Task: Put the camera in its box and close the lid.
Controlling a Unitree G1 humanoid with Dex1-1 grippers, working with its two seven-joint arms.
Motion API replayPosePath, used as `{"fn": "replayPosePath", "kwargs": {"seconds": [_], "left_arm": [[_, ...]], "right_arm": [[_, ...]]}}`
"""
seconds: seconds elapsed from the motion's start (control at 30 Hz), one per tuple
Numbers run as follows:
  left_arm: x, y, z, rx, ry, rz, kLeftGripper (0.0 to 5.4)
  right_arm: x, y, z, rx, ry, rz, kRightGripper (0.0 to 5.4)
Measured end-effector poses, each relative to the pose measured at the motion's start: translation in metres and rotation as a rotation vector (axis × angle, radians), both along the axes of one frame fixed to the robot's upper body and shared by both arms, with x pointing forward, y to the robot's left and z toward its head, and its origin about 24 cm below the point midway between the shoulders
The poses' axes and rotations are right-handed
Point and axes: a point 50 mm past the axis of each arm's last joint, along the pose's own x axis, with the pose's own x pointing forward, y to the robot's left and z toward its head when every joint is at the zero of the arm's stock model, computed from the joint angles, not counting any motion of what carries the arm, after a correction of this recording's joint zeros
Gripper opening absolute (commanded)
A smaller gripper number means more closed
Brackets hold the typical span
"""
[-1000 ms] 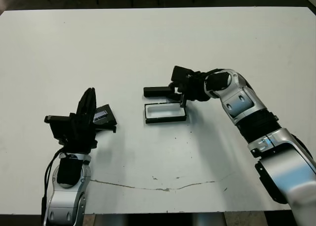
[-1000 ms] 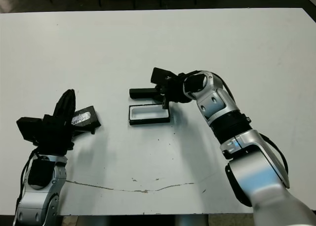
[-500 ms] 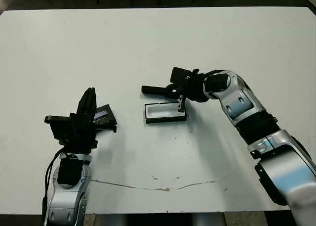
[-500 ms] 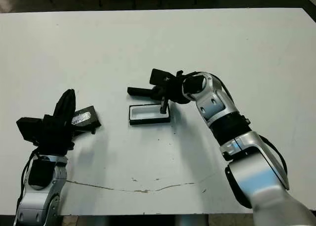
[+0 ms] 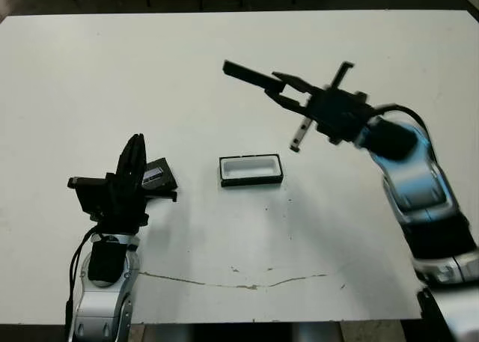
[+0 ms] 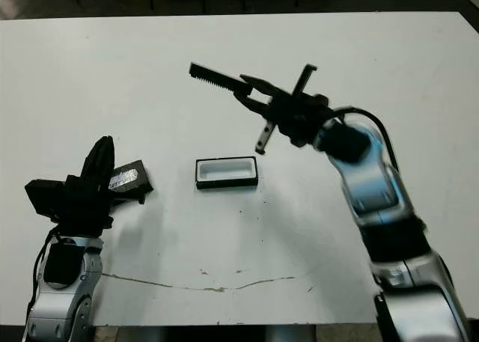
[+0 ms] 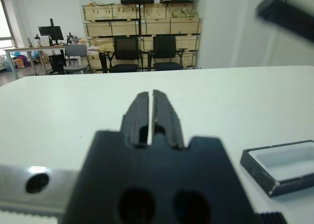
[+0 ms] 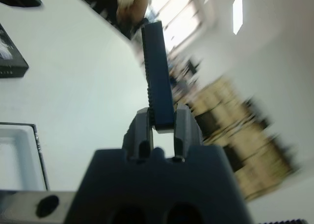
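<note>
My right gripper (image 5: pixel 289 93) is raised above the table, beyond and right of the box, and is shut on one end of the camera (image 5: pixel 251 74). The camera is a slim black bar that sticks out level toward the left. In the right wrist view the camera (image 8: pixel 158 72) stands between the two fingers. The box (image 5: pixel 251 182), black-rimmed with white lining, lies open with nothing in it at mid-table. The lid (image 5: pixel 160 174), black with a shiny label, lies flat to the box's left. My left gripper (image 5: pixel 135 141) stands shut on nothing just left of the lid.
A thin dark crack (image 5: pixel 247 286) runs across the white table near its front edge. Beyond the table's far side the left wrist view shows office chairs (image 7: pixel 127 52) and shelves of boxes.
My right gripper has risen from just over the box, carrying the camera up. The box now lies uncovered. The left arm and the lid have not moved.
</note>
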Motion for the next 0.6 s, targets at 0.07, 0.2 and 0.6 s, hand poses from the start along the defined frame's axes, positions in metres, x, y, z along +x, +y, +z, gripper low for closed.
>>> {"fn": "replayPosePath", "kwargs": {"seconds": [0.07, 0.2, 0.6], "left_arm": [[0.000, 0.000, 0.000, 0.001, 0.000, 0.000, 0.00], [0.000, 0.000, 0.000, 0.001, 0.000, 0.000, 0.00], [0.000, 0.000, 0.000, 0.003, -0.003, -0.006, 0.00]], "right_arm": [[-0.010, -0.002, 0.002, -0.017, -0.105, 0.033, 0.01], [-0.026, -0.004, 0.002, -0.179, -0.334, 0.095, 0.01], [-0.041, -0.003, -0.019, -0.478, -0.571, 0.180, 0.01]]}}
